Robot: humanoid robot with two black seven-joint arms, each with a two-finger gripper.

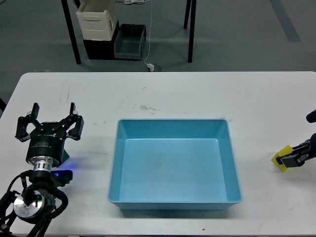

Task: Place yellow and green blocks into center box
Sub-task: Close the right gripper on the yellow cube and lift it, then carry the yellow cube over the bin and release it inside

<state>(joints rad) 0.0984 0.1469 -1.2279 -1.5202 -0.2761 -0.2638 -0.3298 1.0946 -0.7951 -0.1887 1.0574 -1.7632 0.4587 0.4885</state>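
Note:
The yellow block (279, 161) lies on the white table (177, 94) at the far right, right of the blue center box (174, 205). My right gripper (290, 159) comes in from the right edge and its dark fingers are closed over the block, hiding most of it. My left gripper (49, 118) stands at the left of the table, pointing up, open and empty. A green block is partly hidden behind it. The box is empty.
A bare strip of table separates the box from each gripper. Beyond the table's far edge, on the floor, stand a cream container (97, 20), a grey bin (130, 42) and black table legs (71, 34).

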